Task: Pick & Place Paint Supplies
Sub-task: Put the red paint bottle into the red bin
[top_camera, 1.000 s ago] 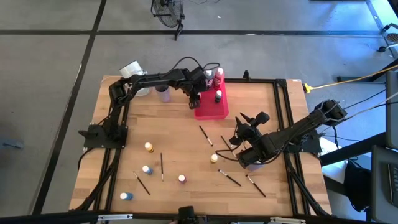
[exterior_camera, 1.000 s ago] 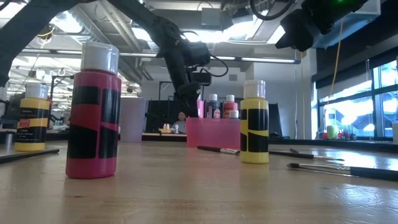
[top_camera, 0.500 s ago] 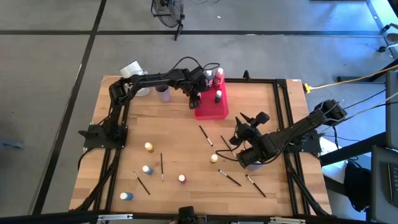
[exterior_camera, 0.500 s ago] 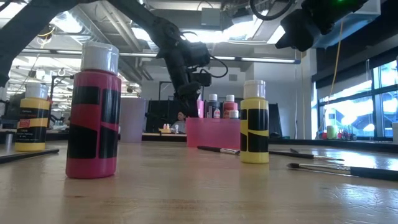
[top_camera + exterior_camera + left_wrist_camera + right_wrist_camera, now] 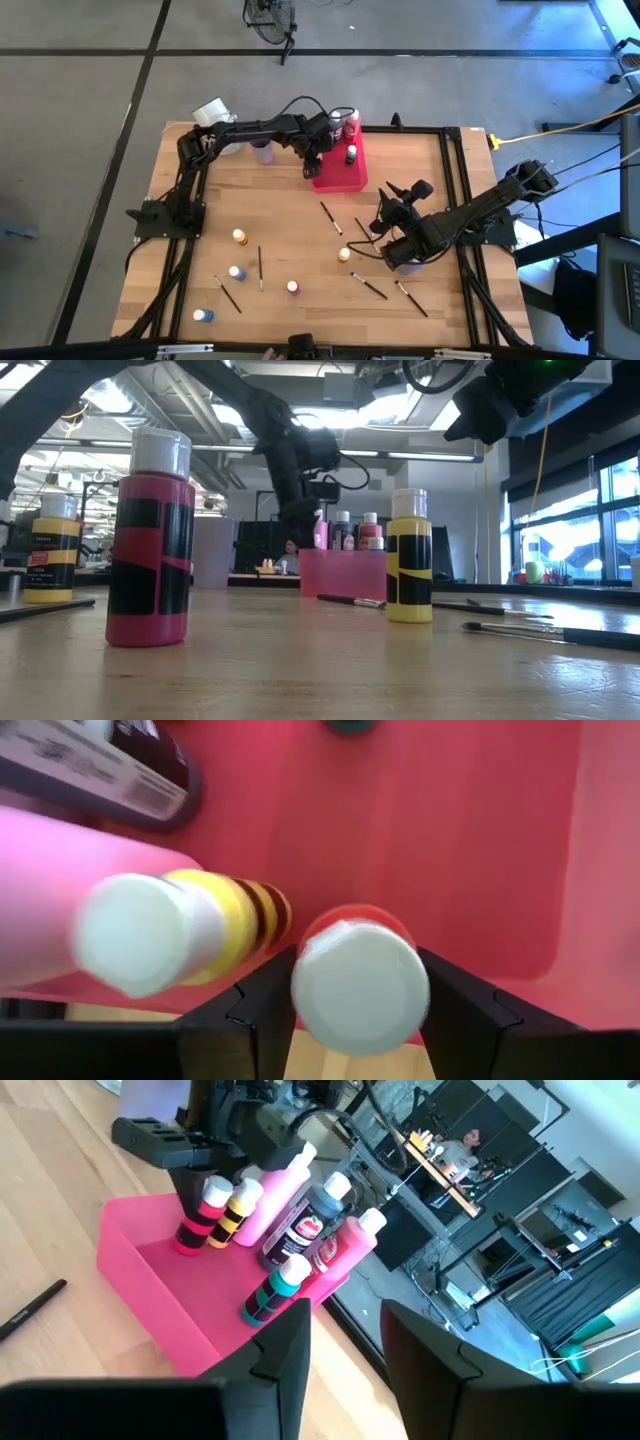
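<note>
Red paint bottle [image 5: 358, 982] between left gripper [image 5: 340, 1010] jaws, inside pink tray [image 5: 480, 840]

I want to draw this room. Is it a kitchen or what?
Probably a robot lab or workshop, not a kitchen: a wooden table with robot arms, bare concrete floor, and desks with equipment behind.

Light wooden slatted tabletop [image 5: 290, 225] on grey floor. Pink-red rectangular plastic tray [image 5: 340, 175] near far edge, lilac cup [image 5: 263, 151] beside it. Yellow cable [image 5: 560, 127] off right side.
</note>
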`<state>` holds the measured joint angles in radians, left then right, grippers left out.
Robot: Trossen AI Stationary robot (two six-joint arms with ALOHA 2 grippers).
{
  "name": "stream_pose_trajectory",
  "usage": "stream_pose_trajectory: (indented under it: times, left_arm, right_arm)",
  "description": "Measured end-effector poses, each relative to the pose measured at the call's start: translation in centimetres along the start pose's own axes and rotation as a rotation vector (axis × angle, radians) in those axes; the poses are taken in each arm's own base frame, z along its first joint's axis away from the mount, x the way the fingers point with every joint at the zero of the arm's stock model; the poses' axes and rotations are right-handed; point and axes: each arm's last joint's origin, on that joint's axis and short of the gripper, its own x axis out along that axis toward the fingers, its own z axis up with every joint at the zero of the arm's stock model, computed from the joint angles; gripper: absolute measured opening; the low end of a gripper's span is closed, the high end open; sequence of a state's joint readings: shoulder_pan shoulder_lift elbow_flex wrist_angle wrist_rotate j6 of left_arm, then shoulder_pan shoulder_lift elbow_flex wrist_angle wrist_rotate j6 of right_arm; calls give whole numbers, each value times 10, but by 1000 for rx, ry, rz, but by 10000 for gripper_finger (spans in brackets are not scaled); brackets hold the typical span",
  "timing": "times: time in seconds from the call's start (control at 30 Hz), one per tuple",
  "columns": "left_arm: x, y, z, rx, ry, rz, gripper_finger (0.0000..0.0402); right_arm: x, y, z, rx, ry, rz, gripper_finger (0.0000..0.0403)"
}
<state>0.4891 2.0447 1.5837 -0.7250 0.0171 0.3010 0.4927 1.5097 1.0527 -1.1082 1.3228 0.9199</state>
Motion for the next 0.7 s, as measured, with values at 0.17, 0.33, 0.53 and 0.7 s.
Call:
stream_pose_trajectory:
  times: [0.17, 0.33, 0.53, 0.7]
  left_arm:
    - [0, -1, 2, 4, -9, 10, 192]
    - [0, 0, 2, 4, -4, 37, 204]
    - [-1, 0, 2, 4, -9, 38, 210]
    - [-2, 0, 3, 4, -14, 40, 210]
  right_arm:
    - [0, 0, 0, 0, 0, 1, 127]
    - [-2, 0, 0, -2, -3, 7, 127]
    - [-2, 1, 0, -2, -3, 8, 127]
    - [-2, 1, 0, -2, -3, 8, 127]
